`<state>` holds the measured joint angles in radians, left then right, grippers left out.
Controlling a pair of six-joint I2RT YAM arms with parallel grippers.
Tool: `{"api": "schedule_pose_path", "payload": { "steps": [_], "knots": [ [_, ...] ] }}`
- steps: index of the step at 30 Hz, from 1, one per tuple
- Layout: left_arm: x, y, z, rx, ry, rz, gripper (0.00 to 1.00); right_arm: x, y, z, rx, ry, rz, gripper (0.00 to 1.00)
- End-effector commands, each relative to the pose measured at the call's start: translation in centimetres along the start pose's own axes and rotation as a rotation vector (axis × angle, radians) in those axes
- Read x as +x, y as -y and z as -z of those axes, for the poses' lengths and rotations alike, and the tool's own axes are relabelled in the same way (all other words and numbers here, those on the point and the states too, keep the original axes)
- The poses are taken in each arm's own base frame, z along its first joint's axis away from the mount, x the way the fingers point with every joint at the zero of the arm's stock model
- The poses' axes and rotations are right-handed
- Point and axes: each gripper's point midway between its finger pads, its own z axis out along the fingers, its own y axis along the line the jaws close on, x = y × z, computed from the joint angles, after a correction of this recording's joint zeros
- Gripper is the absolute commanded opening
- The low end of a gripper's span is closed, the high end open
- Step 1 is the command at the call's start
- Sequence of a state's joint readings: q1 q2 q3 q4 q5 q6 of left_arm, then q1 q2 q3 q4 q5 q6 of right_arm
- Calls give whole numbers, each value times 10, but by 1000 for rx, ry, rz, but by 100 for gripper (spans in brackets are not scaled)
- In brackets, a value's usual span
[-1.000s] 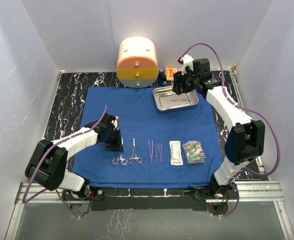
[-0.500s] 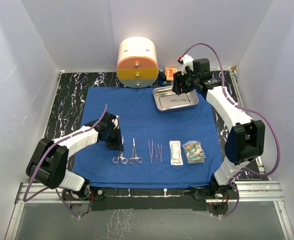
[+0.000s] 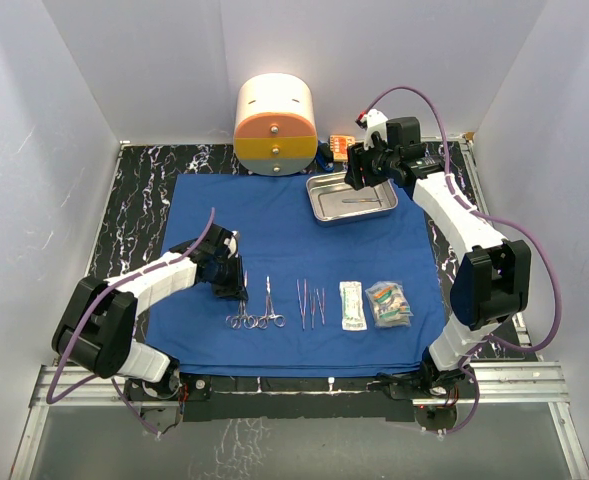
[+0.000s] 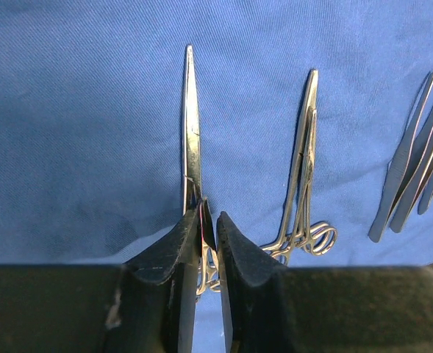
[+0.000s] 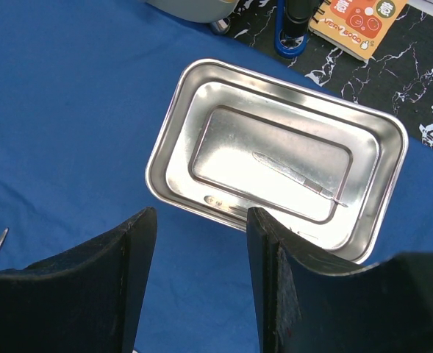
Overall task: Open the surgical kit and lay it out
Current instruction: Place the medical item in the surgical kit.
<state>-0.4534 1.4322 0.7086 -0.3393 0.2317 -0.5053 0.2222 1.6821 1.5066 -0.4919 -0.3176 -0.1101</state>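
The royal-blue cloth (image 3: pixel 274 230) is spread flat. Along its near part lie scissors (image 3: pixel 240 308), forceps (image 3: pixel 269 305), tweezers (image 3: pixel 311 302) and two clear packets (image 3: pixel 352 305). My left gripper (image 3: pixel 237 292) is low over the scissors (image 4: pixel 191 132). Its jaws are barely open around the shank, which rests against the left finger with a slit beside the right one. The forceps (image 4: pixel 304 162) and tweezers (image 4: pixel 414 169) lie to the right. My right gripper (image 5: pixel 201 220) hovers open and empty by the steel tray (image 5: pixel 165 147), which holds one scalpel (image 5: pixel 297 178).
A round cream-and-orange drawer container (image 3: pixel 274 125) stands at the back. A small orange box (image 3: pixel 340 146) sits beside it, behind the tray (image 3: pixel 319 185). White walls close in the black marbled table on three sides.
The left gripper's jaws have parted slightly at the scissors, which stay on the cloth. The right arm has not moved.
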Motion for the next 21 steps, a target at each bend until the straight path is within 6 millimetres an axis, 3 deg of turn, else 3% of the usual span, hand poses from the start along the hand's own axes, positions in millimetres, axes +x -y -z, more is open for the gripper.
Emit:
{"api": "schedule_pose_path", "payload": {
  "steps": [1,13,21],
  "knots": [
    [-9,1,10,-8,35,-20,15,-12,-1,3,-8,47,12,50],
    [-25,7,18,-7,74,-79,15,-11,-2,3,-13,44,10,50],
    [-23,4,18,-13,63,-97,17,-10,-2,2,-13,42,9,50]
  ]
}}
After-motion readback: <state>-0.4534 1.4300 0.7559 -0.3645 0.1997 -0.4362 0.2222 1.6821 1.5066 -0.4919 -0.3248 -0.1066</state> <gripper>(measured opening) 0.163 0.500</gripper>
